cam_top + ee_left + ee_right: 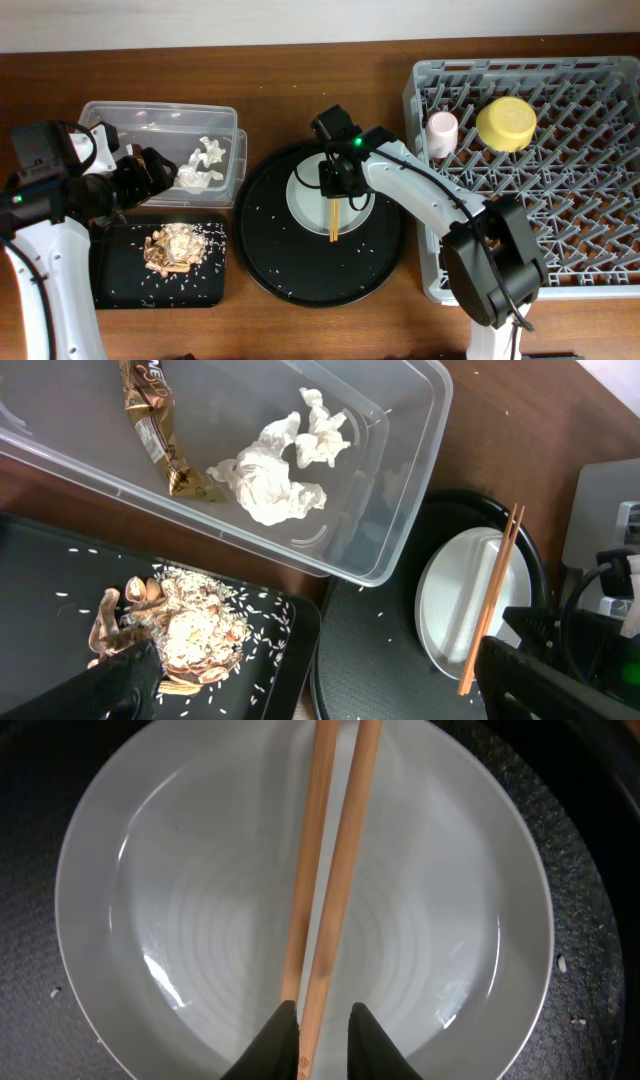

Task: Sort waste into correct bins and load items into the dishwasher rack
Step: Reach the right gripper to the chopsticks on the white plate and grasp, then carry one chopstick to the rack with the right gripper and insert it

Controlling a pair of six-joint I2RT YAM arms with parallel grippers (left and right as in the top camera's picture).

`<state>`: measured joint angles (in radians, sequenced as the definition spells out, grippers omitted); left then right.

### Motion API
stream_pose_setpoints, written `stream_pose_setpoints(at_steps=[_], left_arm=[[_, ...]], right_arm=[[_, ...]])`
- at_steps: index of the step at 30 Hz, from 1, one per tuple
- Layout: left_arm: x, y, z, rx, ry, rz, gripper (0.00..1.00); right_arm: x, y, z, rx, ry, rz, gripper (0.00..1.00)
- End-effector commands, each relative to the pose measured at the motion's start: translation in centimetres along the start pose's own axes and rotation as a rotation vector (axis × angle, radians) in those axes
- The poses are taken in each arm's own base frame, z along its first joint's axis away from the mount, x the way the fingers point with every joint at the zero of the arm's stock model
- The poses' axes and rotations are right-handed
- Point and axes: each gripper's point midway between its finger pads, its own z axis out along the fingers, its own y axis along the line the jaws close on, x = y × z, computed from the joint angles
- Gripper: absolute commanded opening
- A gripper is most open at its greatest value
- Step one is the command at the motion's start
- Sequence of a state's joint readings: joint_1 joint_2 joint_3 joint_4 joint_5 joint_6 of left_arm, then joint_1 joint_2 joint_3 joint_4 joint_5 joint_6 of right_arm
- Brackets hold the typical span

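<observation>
Two trays nearest: shallow black tray (120,280) at left with tan food scraps (172,247) and loose rice grains; round black tray (270,250) at centre carrying pale grey plate (150,920). Wooden chopsticks (335,870) lie across plate. Right gripper (318,1025) over their far ends, fingers part open. Left gripper (320,660) spread wide, holding nothing, above near edge of clear tub (100,112). Tub holds crumpled white tissue (205,165) and brown wrapper (155,425). Dishwasher rack (600,250) at right: pink cup (442,132) and yellow bowl (505,122) in its far left corner.
</observation>
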<state>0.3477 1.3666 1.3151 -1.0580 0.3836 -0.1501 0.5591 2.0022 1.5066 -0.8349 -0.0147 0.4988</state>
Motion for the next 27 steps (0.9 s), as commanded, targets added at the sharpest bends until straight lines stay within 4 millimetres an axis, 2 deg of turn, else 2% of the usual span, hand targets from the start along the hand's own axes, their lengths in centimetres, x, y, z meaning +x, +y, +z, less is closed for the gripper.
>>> stream_pose_setpoints(at_steps=[1,7,27], left_arm=[[0.0,0.1,-0.5,-0.007,-0.016,0.008,1.0],[0.0,0.1,-0.5,-0.007,-0.017,0.008,1.0],[0.0,0.1,-0.5,-0.007,-0.016,0.008,1.0]], right_arm=[[0.3,-0.4,0.8,0.033,0.007,0.035,0.17],[0.8,-0.7,1.8,0.034,0.01,0.081,0.17],[1.4,-0.4,2.1,0.037,0.017,0.095,0.16]])
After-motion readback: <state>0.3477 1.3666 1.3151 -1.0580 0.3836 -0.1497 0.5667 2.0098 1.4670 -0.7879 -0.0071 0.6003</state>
